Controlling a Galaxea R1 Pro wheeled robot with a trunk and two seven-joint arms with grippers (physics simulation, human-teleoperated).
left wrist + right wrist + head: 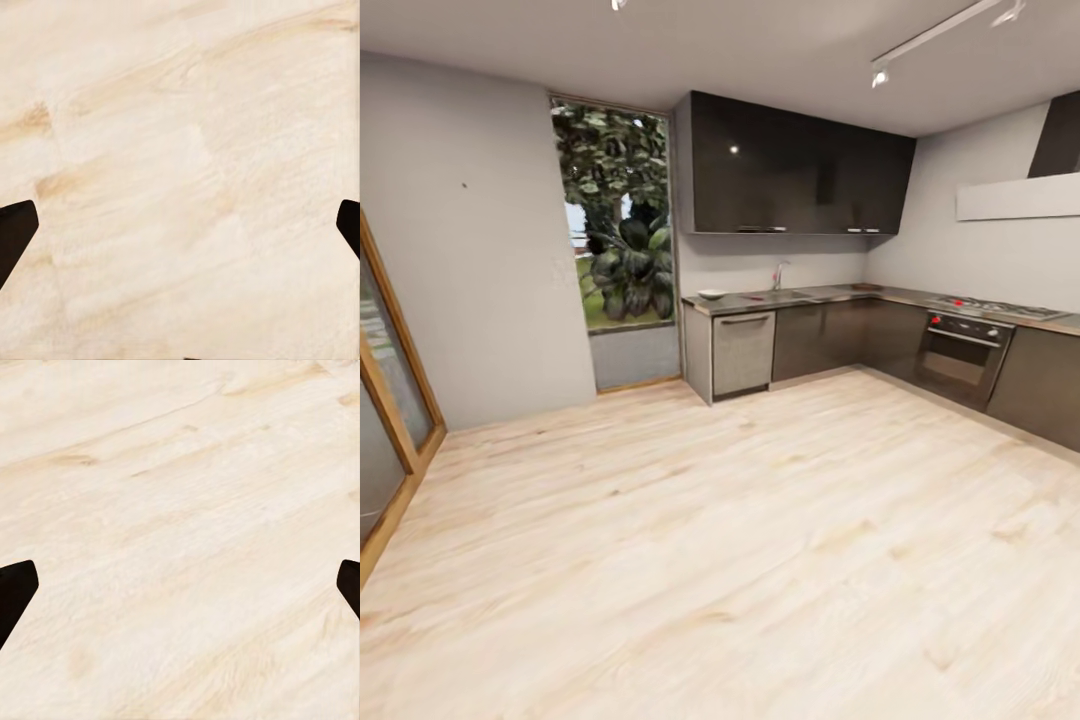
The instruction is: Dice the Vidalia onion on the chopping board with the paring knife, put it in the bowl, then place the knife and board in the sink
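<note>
Left gripper [180,225]: in the left wrist view its two dark fingertips [15,236] sit at opposite edges of the frame, spread wide, with nothing between them but pale wood floor [180,150].
Right gripper [180,585]: in the right wrist view it looks the same, dark fingertips [15,596] far apart, holding nothing, above light floorboards [180,510].
Floor [720,560]: pale wood planks stretch from the camera across the room to the kitchen cabinets.
Countertop [840,294]: a grey glossy worktop over dark cabinet fronts [830,335], running along the far wall and turning the corner toward the right.
Sink [785,293]: set in the countertop below the dark wall cabinets [800,165]; its chrome tap [778,275] rises just behind it. The basin's contents are too far off to tell.
Bowl [712,294]: a small white shape on the countertop's end nearest the window, well apart from the sink.
Onion, board, knife: a small reddish speck lies on the countertop near the sink, too small to identify.
Hob [990,308]: on the countertop's right run, with an oven [958,355] with red knobs beneath.
Window [615,215]: tall, beside the countertop's end, showing green foliage.
Dishwasher front [743,352]: grey panel under the countertop's end by the bowl.
</note>
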